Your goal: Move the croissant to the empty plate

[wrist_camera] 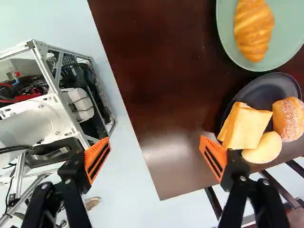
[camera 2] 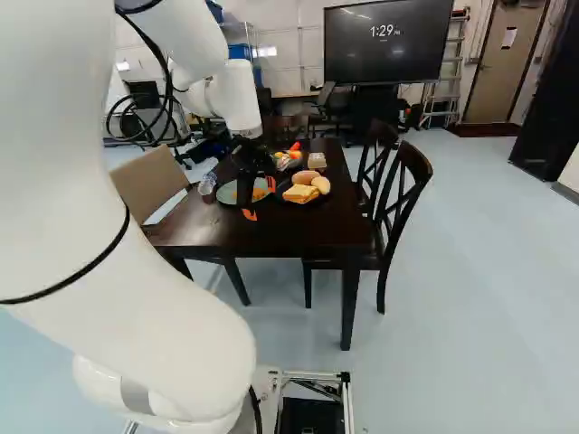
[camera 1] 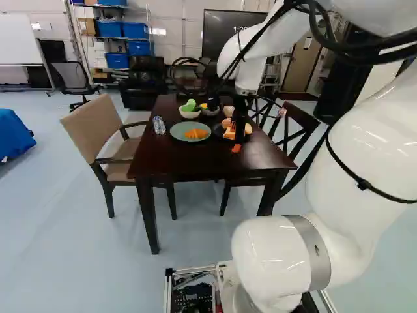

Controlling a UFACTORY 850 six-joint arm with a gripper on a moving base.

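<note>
My gripper (camera 2: pixel 260 199) hangs above the near part of the dark table, short of the plates. In the wrist view the gripper (wrist_camera: pixel 156 158) stands open, with nothing between its orange pads; below it lie the table's edge and the floor. The croissant (wrist_camera: pixel 254 29) rests on a green plate (wrist_camera: pixel 227 42), ahead of the gripper and off to one side. In the left base view, the croissant (camera 1: pixel 195 134) shows on that plate (camera 1: pixel 177 135). A black plate (wrist_camera: pixel 266 85) beside it holds bread slices, an oval roll and a sugared roll. No empty plate shows.
Beyond the plates stand a bowl (camera 1: pixel 189 113) with green food, another bowl and a small box (camera 2: pixel 317 161). A clear bottle (camera 1: pixel 158 125) is beside the green plate. A beige armchair (camera 1: pixel 104 130) and dark wooden chairs (camera 2: pixel 398 199) flank the table (camera 1: pixel 195 168).
</note>
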